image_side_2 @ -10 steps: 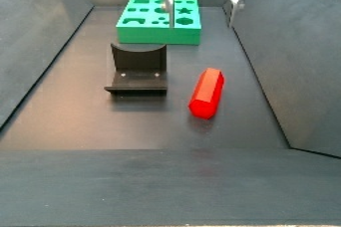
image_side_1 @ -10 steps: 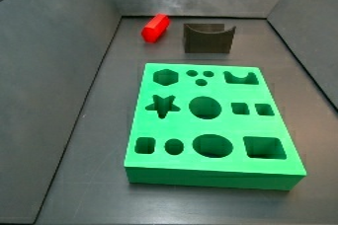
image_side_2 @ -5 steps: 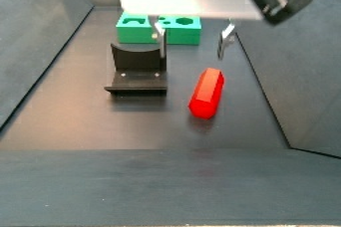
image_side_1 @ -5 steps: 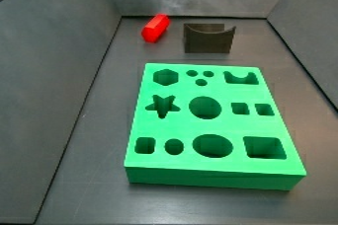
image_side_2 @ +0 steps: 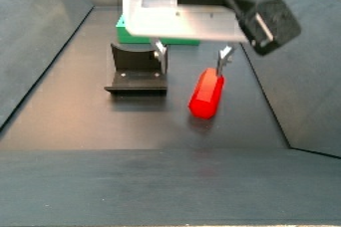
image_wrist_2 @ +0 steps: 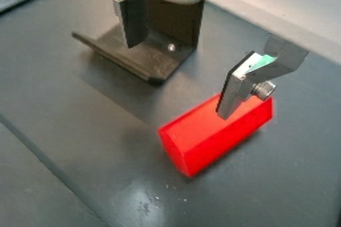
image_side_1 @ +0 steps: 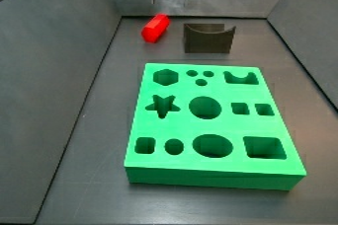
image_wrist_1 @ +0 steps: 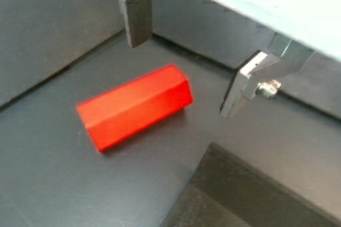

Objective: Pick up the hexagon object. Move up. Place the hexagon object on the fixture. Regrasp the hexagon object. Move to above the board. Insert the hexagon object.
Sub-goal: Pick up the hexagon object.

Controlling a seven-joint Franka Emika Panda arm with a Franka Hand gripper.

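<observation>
1. Right now the gripper (image_side_2: 189, 54) hangs above the floor with its jaws spread wide and nothing between them; in a side view it sits above the far end of the hexagon (image_side_2: 204, 93), between it and the fixture (image_side_2: 136, 70).
2. Both wrist views show the two silver fingers (image_wrist_1: 136, 14) well apart with empty space between them, so nothing is grasped yet. The wide spread looks meant to leave room to straddle the peg.
3. The hexagon (image_wrist_1: 134, 106) lies flat on its side on the dark floor (image_side_2: 160, 136), loose and untouched. In a wrist view one finger (image_wrist_2: 245, 84) stands in front of its far end; whether they touch I cannot tell, though they look apart.
4. Lying down, it offers its long flat faces to the pads, which is probably why the fingers are lined up across its width and not along it.
5. The fixture (image_wrist_2: 150, 38) stands just left of the peg in that side view, empty, its notch free to take the peg for the regrasp.
6. The board (image_side_1: 211, 121) lies well apart from the peg, every hole open, the hexagon hole (image_side_1: 165, 75) at its far-left corner in a side view.
7. I judge this the pick-up stage: the gripper needs to centre over the peg, then descend.
</observation>
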